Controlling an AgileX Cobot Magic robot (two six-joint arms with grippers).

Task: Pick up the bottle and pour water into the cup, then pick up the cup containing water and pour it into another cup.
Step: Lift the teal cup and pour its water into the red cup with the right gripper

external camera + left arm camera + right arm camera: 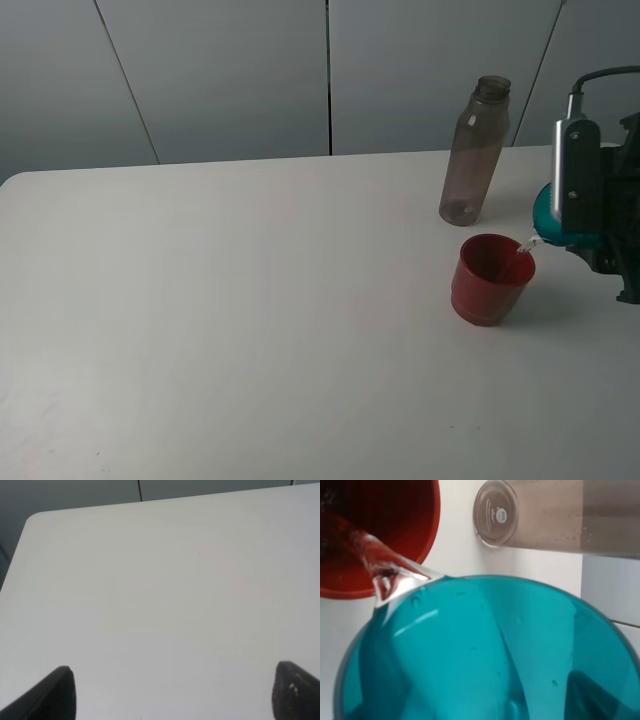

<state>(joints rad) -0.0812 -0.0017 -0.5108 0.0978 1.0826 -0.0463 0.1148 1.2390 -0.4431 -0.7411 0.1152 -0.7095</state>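
Teal, see-through cup (pixel 548 215) tipped hard over the red cup (pixel 491 279) at the desk's (pixel 250 320) right side, clear water (pixel 385 570) streaming off its lip. Right jaws pinch the teal cup; left jaws spread wide. Smoky capless bottle (pixel 474 152) stands upright just behind.

Table (pixel 220 320) lies open leftward; bottle (pixel 475 150) stands behind red cup (pixel 490 280)

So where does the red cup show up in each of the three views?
Exterior high: the red cup stands right of centre on the table, just in front of the bottle.
Left wrist: not in view, only bare table.
Right wrist: at one corner, catching water from the teal cup.
Shared landmark: the bottle.
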